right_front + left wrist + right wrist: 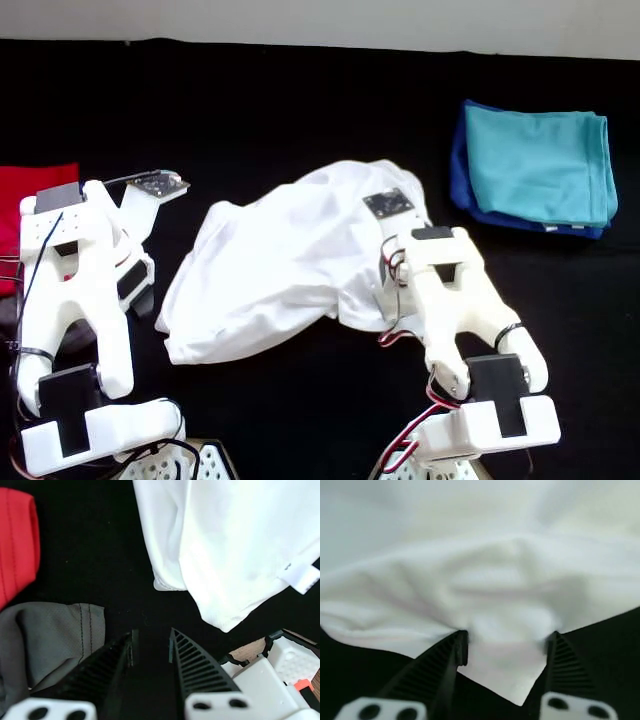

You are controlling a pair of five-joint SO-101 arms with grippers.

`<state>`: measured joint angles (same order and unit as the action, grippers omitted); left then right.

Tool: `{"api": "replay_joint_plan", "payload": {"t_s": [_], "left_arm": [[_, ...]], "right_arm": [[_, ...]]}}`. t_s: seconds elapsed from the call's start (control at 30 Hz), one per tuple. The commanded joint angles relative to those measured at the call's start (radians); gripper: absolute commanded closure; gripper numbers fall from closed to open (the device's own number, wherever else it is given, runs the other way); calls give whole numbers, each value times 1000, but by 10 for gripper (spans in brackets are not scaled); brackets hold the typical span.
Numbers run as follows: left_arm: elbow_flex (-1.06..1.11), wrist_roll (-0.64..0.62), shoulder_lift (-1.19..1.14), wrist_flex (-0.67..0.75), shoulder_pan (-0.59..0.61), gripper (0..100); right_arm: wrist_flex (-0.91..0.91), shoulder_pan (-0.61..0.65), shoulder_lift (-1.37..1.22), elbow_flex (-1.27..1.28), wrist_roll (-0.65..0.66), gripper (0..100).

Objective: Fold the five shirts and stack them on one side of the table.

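Stretching from side to side, the black bench point(300, 100) ends at a pale wall point(400, 20) along its far edge. At the left edge lies a red shirt point(30, 200), partly cut off by the high view. Just beside it, closer to the arm bases, a grey shirt point(45, 640) lies flat, and the left arm point(80, 290) stands over it. The left hand point(152, 642) hangs above bare bench between the grey shirt and the white shirt point(290, 260). Its fingers are a little apart and they hold nothing. The white shirt is in the middle of the bench, between the two arms, crumpled and not folded. The right arm point(450, 300) stands in front of its right part and hides some of the cloth. The right hand point(506, 642) is closing at the edge of the white shirt. The cloth lies between the fingers but is not pinched. On the right side a folded teal shirt point(540, 160) rests on a folded blue shirt point(460, 180), apart from the white one.
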<state>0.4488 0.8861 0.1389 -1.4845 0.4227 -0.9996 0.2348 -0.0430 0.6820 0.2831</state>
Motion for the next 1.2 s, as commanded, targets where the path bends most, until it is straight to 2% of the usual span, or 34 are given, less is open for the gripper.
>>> {"api": "replay_joint_plan", "payload": {"t_s": [0.0,0.17,0.37,0.53,0.77,0.87,1.0,1.17], "left_arm": [[-21,-6,10,-8,-10,885],[-21,-6,5,-6,-15,885],[-38,-8,16,-14,-50,885],[-93,-123,70,-75,-156,884],[-42,-176,171,-77,-242,881],[-73,-233,200,-77,-318,881],[-58,-261,179,-51,-455,881],[36,-261,87,17,-527,881]], "right_arm": [[33,7,5,4,8,991],[25,-99,143,8,6,994],[-119,-165,441,13,12,992],[-183,-177,628,18,12,992],[-153,-355,667,18,14,992],[-160,-409,677,30,15,992],[-200,-423,679,50,74,992],[-257,-424,679,48,104,992]]}}
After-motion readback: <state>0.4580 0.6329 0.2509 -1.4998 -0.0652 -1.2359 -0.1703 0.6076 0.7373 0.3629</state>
